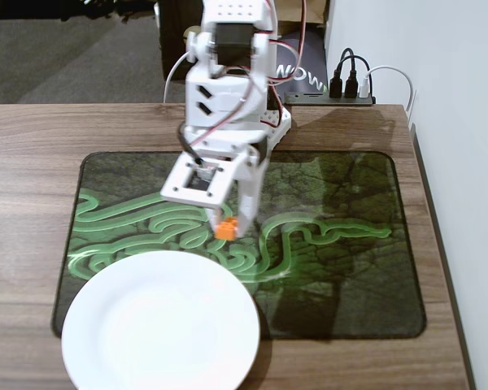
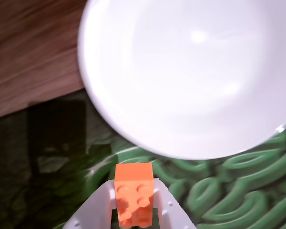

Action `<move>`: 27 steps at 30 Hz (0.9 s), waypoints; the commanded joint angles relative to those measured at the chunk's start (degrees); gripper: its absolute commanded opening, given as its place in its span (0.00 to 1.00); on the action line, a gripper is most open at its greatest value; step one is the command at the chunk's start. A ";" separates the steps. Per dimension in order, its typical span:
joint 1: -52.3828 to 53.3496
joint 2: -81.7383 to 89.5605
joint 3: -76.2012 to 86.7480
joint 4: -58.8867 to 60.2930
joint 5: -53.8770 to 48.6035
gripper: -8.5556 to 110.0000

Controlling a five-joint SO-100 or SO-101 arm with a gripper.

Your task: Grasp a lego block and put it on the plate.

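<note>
The orange lego block (image 2: 133, 193) is pinched between my white gripper's (image 2: 133, 187) two fingers, studs facing the wrist camera, its front end sticking out past the fingertips. In the fixed view the lego block (image 1: 225, 229) hangs at the gripper (image 1: 226, 226) tip over the green-patterned mat, just beyond the far rim of the plate (image 1: 161, 321). The large white glossy plate (image 2: 195, 71) fills the upper part of the wrist view, its near rim a short way ahead of the block. Nothing lies on the plate.
A dark mat with green swirls (image 1: 333, 236) covers the middle of the wooden table (image 1: 32, 138). A power strip with plugs and cables (image 1: 350, 85) sits at the back right by the white wall. The arm's base (image 1: 236, 114) stands at the mat's far edge.
</note>
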 commanded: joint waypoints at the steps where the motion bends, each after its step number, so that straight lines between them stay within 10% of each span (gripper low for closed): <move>1: 2.02 2.55 -3.08 -3.25 -6.15 0.14; 27: 12.04 -21.80 -12.30 -10.55 -9.49 0.14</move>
